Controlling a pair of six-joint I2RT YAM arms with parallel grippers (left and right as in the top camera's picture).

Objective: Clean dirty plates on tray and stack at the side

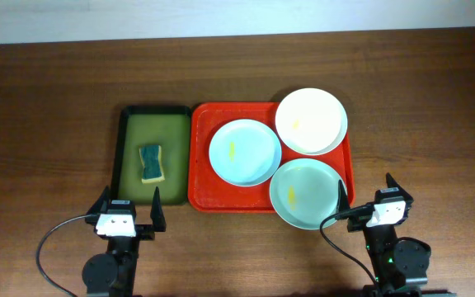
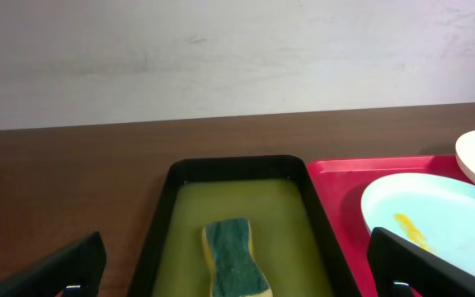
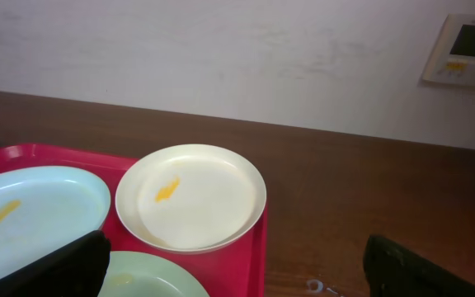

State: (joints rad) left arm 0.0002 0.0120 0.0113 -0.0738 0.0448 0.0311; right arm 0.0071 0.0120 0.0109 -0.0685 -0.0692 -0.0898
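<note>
The red tray [image 1: 205, 195] holds three plates, each with a yellow smear: a white plate [image 1: 311, 121] at the back right, a light blue plate [image 1: 245, 152] at the left, and a mint green plate [image 1: 308, 193] at the front right, overhanging the tray's front rim. My left gripper [image 1: 128, 212] is open and empty, in front of the dark green tray. My right gripper [image 1: 369, 202] is open and empty, just right of the mint plate. The right wrist view shows the white plate [image 3: 190, 196], the blue plate [image 3: 31, 210] and the mint plate [image 3: 151, 280].
A dark green tray [image 1: 130, 120] stands left of the red tray and holds a green-and-yellow sponge [image 1: 152, 162]. The sponge [image 2: 233, 257] lies ahead of my left fingers. A wall panel [image 3: 466, 49] hangs at the far right.
</note>
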